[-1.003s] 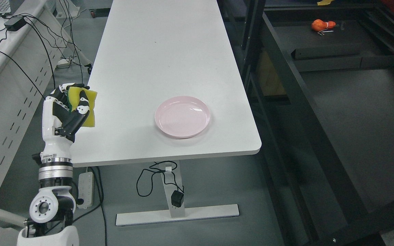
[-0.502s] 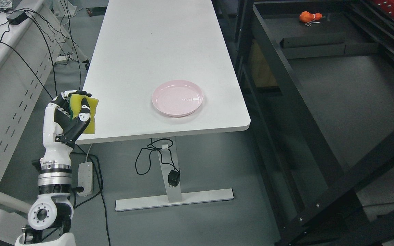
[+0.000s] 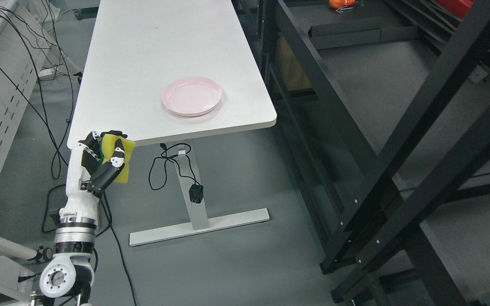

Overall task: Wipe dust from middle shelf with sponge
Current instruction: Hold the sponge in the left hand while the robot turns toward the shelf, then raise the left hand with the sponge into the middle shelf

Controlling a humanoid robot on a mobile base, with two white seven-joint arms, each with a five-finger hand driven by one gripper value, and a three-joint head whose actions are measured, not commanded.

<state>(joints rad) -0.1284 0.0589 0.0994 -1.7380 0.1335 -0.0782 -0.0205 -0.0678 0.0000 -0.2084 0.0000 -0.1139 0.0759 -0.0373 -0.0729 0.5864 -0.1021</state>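
We see the left hand (image 3: 98, 163) clamped on the yellow sponge (image 3: 121, 159), raised by the white table's (image 3: 143, 63) near corner. Fingers cover the sponge's left half. The black shelf rack (image 3: 355, 127) is cropped at right; pink plate (image 3: 192, 96) sits on the table.

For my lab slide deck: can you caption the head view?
Left hand grips a yellow sponge beside the white table with its pink plate; black shelving stands right.

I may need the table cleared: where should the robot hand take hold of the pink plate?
Probably at the pink plate's raised rim on the near side, coming from the table's front edge. It lies flat and shallow, so only the rim offers a pinch.
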